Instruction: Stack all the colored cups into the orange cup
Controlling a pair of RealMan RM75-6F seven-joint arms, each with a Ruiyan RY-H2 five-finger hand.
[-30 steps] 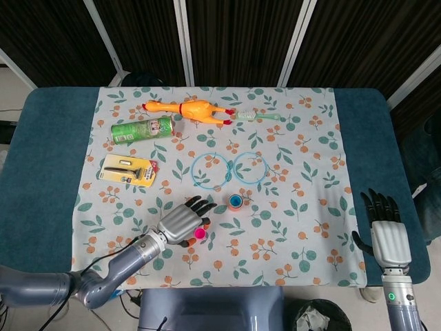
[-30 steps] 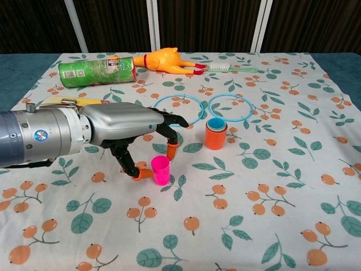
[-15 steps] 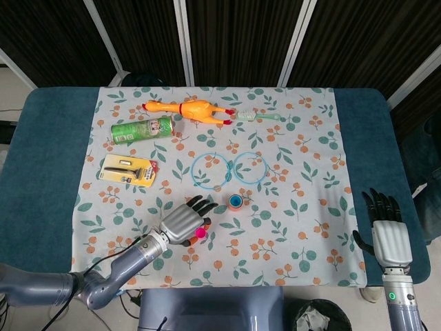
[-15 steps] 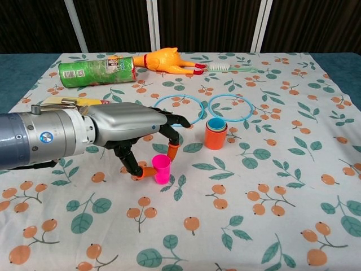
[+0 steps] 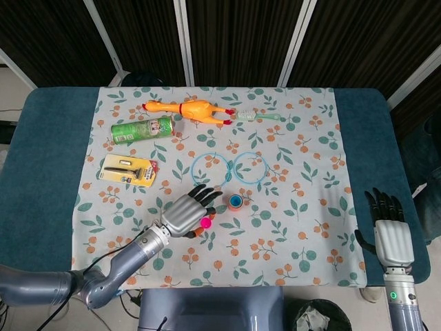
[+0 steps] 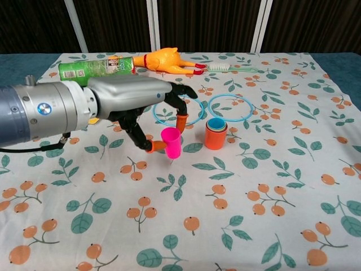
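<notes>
**Inspector:** Status of the stacking job?

**Assistant:** Partly done, as far as can be judged. The orange cup (image 6: 215, 138) stands upright on the desk (image 5: 358, 138), just beyond the fingertips of the left robot hand (image 6: 148, 110). A blue cup (image 6: 215, 124) already sits nested inside it; whether any other cup lies beneath the blue one cannot be told.

**Inspector:** And the left robot hand itself?

**Assistant:** It is clamped on the pink cup (image 6: 171, 141), pinched between the thumb and a finger, with the other fingers spread above. The cup appears lifted off the cloth and slightly tilted, its mouth upward. It sits close beside the orange cup, not yet over it.

**Inspector:** The right robot hand (image 5: 391, 233)?

**Assistant:** Well apart from the work, at the near right edge of the desk, fingers extended and apart, holding nothing.

**Inspector:** What remains?

**Assistant:** My judgement: the pink cup must be carried over the orange cup's mouth and released into the blue one. No other loose cup shows in either view, so this looks to be the last item.

**Inspector:** Anything else on the desk?

**Assistant:** Beyond the left robot hand lie two blue rings (image 5: 227, 167), a green can (image 5: 142, 129), a rubber chicken (image 5: 187, 109), a toothbrush (image 5: 260, 116) and a carded tool pack (image 5: 128, 169). None obstructs the path.
</notes>
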